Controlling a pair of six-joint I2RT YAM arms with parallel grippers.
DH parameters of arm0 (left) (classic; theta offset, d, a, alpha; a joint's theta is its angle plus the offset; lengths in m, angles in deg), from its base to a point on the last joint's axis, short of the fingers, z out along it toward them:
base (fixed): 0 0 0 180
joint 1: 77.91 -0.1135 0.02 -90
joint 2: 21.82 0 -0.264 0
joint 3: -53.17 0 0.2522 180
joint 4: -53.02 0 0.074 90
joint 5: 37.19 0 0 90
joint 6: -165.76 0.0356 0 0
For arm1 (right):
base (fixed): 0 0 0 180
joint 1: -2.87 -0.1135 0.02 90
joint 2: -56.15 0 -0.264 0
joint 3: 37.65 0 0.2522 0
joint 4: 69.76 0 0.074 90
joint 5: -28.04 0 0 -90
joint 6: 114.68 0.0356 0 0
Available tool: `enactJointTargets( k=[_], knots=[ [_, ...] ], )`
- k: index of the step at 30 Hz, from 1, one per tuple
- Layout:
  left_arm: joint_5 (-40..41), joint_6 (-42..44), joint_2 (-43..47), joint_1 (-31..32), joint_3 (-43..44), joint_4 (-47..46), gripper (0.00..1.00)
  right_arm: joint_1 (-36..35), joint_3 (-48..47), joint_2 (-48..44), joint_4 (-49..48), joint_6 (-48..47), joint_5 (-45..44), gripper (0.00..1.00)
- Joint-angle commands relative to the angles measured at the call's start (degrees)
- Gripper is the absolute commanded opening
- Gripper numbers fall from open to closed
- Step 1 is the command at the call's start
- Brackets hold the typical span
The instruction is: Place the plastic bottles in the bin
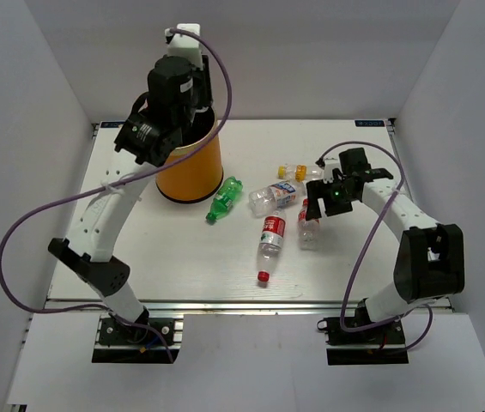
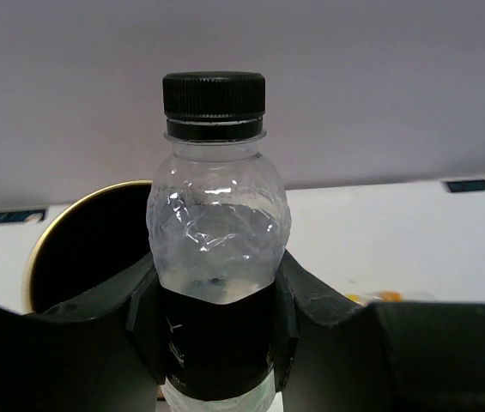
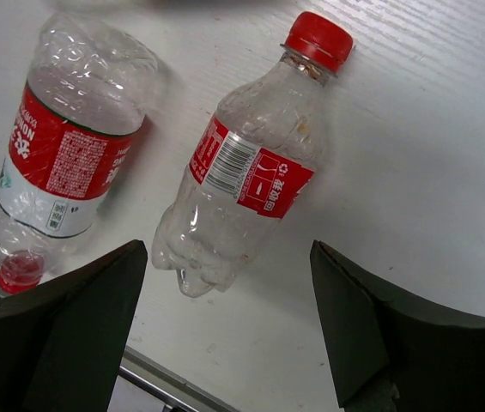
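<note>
**1 bottle at the bin's mouth, 5 left on the table**

The left gripper [image 2: 216, 330] is clamped around the black-labelled waist of the dark-labelled bottle [image 2: 216, 223]. It holds the bottle upright, black cap on top, high over the far left of the table [image 1: 139, 266]. The orange bin [image 1: 192, 176] stands directly under that wrist. In the left wrist view its black opening and gold rim sit just left of and beyond the bottle. The step in hand looks like the drop itself. Whether the bottle is fully inside the rim line cannot be told, so a small shift toward the opening seems wise before the fingers part.

The right gripper [image 3: 225, 257] is spread wide and carries nothing. It hovers low over the right red-labelled bottle [image 3: 242, 180], which lies on its side between the 2 fingers with its red cap pointing away. This arm appears set for the next pick, which calls for a straight descent and a squeeze across the label. The clear plastic is already crumpled, so it will probably give under the pads.

The left red-labelled bottle [image 3: 62, 163] lies just beside it, apart. The green bottle [image 1: 224, 199] lies near the bin's right side. The blue-white-labelled bottle [image 1: 275, 196] and the yellow-capped bottle [image 1: 292, 172] lie further back, mid-table.
</note>
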Motion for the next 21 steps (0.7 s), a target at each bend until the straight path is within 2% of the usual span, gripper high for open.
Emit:
enactJointTargets(
  k=[1,3,8,9,12,13,14,17,21],
  knots=[
    [5.31,-2.18,-4.83,-5.01,-0.86,4.75,0.19,-1.67,-1.71,2.09,-1.83,4.82,-4.15,0.83],
    [5.84,-2.89,-7.46,-6.95,-0.86,5.28,0.22,-2.72,-0.48,2.45,-2.45,5.62,-5.21,0.84],
    [6.98,-4.3,-14.49,-12.84,4.58,6.32,0.37,-3.86,0.4,3.23,-2.89,5.27,-7.31,0.89],
    [6.98,-4.3,-15.81,-13.46,7.29,7.9,0.49,-4.13,0.14,3.5,-2.46,5.19,-7.67,0.89],
    [6.19,-4.3,-16.88,-15.57,5.84,7.91,0.72,-4.74,0.05,4.38,-2.19,5.1,-8.55,0.89],
    [6.19,-4.9,-16.88,-16.1,5.3,7.91,0.85,-4.92,-0.04,4.73,-2.27,5.27,-8.72,0.89],
    [5.32,-5.52,-16.88,-16.97,4.43,7.91,0.91,-5.01,-0.04,5.08,-2.36,5.19,-9.33,0.89],
    [3.48,-5.53,-15.04,-17.6,1.52,7.91,1.0,-5.45,-0.21,6.57,-2.28,5.45,-11.26,0.89],
    [-2.66,-3.24,-11.18,-14.71,-1.37,7.21,1.0,-5.97,-0.83,10.69,-2.36,5.89,-12.85,0.89]
  ],
)
